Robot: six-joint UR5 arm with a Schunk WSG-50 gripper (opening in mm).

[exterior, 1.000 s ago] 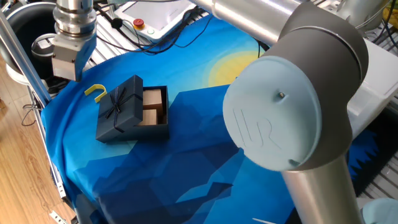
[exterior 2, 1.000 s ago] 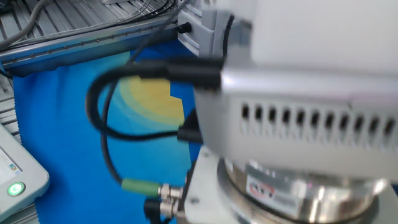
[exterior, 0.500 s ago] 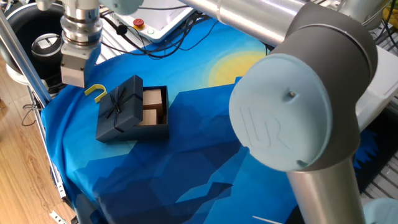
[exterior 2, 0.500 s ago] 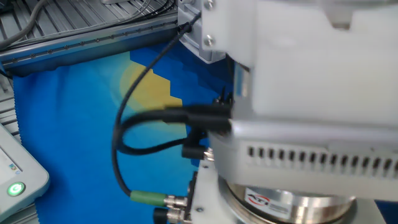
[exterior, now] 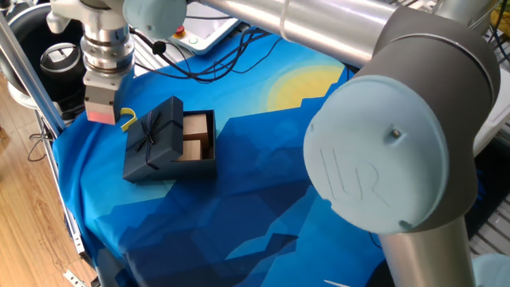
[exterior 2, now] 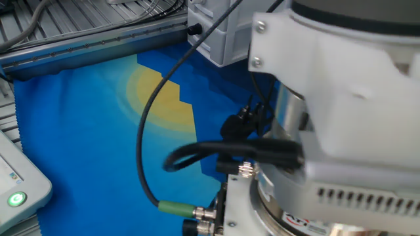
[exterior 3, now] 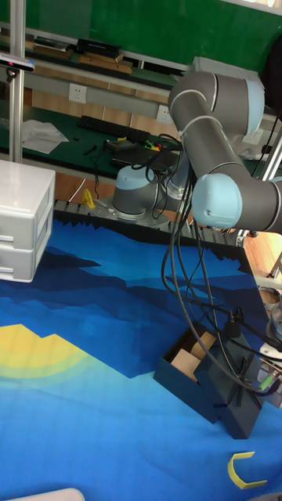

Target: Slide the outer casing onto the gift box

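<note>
The outer casing (exterior: 154,137), dark navy with a ribbon bow, lies tilted over the left part of the gift box (exterior: 199,137), whose tan compartments show on the right. In the tall fixed view the casing (exterior 3: 236,389) sits at the near right end of the gift box (exterior 3: 186,362). My gripper (exterior: 100,112) hangs just left of the casing, above the cloth and apart from it. Its fingers are not distinct, and nothing shows between them. The other fixed view is filled by the arm's wrist, with casing and box hidden.
A small yellow hook (exterior: 127,119) lies by the casing's far left corner, right beside my gripper, and shows again as the hook (exterior 3: 243,472). A white drawer unit (exterior 3: 23,228) stands at the table's right. The table edge (exterior: 68,215) is close.
The gripper has come down and moved a little right, toward the yellow hook and the casing's left side. The casing and the gift box have not moved.
</note>
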